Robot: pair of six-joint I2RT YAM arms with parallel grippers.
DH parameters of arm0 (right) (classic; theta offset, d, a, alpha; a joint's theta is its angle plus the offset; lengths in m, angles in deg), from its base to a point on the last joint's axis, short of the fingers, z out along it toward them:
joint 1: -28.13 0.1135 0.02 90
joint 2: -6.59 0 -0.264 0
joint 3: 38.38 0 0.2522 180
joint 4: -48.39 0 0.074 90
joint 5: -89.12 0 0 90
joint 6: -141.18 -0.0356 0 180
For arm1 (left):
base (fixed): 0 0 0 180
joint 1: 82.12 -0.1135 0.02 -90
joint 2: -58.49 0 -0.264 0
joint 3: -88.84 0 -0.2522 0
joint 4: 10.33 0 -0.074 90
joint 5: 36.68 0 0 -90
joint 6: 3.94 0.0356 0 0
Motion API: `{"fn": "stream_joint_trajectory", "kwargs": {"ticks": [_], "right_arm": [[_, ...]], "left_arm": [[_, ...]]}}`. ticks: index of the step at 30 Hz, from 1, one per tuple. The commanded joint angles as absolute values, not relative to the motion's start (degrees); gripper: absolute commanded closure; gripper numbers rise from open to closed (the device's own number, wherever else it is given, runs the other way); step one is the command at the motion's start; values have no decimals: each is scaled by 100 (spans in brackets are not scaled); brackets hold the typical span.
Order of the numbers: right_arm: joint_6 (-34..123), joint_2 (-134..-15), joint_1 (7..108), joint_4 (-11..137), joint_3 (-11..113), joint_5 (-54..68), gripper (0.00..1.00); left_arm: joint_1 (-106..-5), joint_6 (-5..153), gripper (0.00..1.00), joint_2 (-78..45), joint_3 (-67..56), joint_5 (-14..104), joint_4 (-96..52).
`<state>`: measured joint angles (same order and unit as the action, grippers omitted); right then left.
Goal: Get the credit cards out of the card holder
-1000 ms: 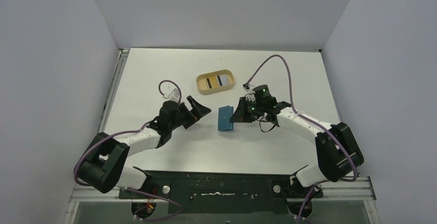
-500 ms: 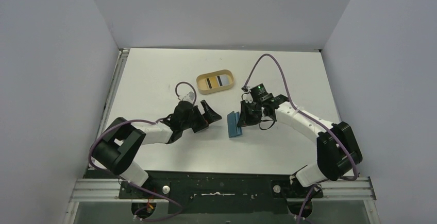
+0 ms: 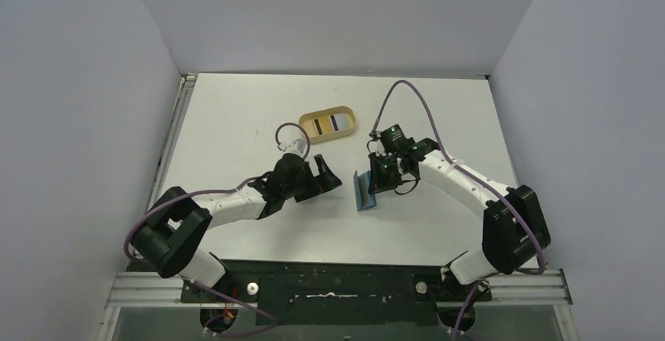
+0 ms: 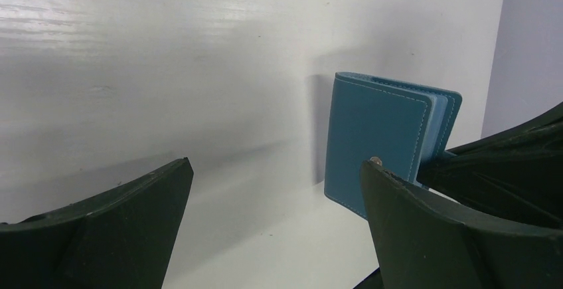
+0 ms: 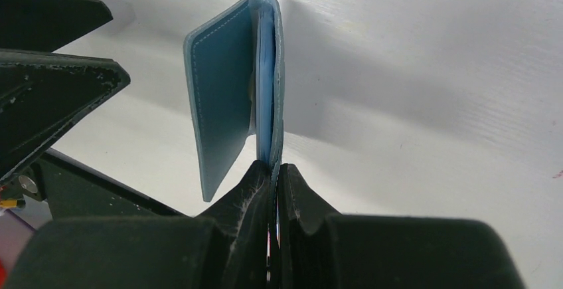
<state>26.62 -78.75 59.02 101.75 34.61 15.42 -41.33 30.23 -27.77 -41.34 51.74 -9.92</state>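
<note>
The teal card holder (image 3: 363,191) is held up above the table, partly open. My right gripper (image 3: 376,178) is shut on one of its flaps, pinching that flap and the light blue inner layers (image 5: 265,70) between its fingertips (image 5: 274,167). The other flap (image 5: 222,103) hangs open to the left. My left gripper (image 3: 329,176) is open and empty just left of the holder, and the holder's outer cover (image 4: 375,139) with its snap shows past my left gripper (image 4: 275,163). I cannot tell credit cards from pockets inside the holder.
A tan oval tray (image 3: 308,122) holding dark and pale striped items sits behind the holder at the table's middle back. White walls close in the table on three sides. The arm bases and a black rail line the near edge.
The right gripper has turned the raised holder more edge-on and shifted it slightly right and nearer. The left arm has reached rightwards, close to the holder, jaws staying open.
</note>
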Motion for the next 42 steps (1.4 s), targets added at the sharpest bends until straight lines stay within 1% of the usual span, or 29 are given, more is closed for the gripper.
{"fn": "stream_joint_trajectory", "kwargs": {"ticks": [1,8,14,21,24,25,28,31,32,34,37,39,40,41,42], "right_arm": [[2736,-7988,5933,10309,3754,1325,100],[2723,-8055,5941,10396,3797,1065,100],[2636,-8093,5950,10201,3638,1173,100],[2609,-8093,5958,10147,3526,1149,100],[2604,-8108,5959,10098,3486,1179,100],[2604,-8111,5955,10074,3476,1192,100],[2590,-8121,5958,10030,3426,1229,100],[2574,-8121,5959,9980,3373,1254,100],[2578,-8121,5954,9971,3362,1263,100],[2571,-8113,5955,9941,3336,1287,100],[2560,-8103,5958,9892,3300,1324,100],[2549,-8097,5949,9864,3283,1336,100],[2541,-8088,5950,9851,3272,1336,100],[2540,-8080,5939,9839,3251,1336,100],[2528,-8065,5923,9823,3218,1343,100]], "left_arm": [[-4099,3109,3,-2609,-3880,5337,-1079],[-3972,3025,3,-2637,-3634,5110,-1072],[-3923,2729,3,-3188,-3659,4721,-438],[-3691,2888,4,-3300,-3232,4677,-867],[-3665,2862,4,-3358,-3206,4662,-765],[-3663,2818,6,-3389,-3228,4637,-680],[-3653,2747,16,-3464,-3251,4574,-595],[-3642,2743,39,-3502,-3235,4568,-622],[-3642,2746,44,-3509,-3227,4568,-654],[-3633,2789,49,-3543,-3157,4555,-805],[-3622,2852,50,-3679,-3072,4488,-905],[-3608,2867,59,-3815,-3062,4410,-887],[-3599,2856,68,-3864,-3056,4382,-858],[-3598,2839,83,-3893,-3055,4367,-840],[-3592,2826,100,-3909,-3063,4372,-837]]}}
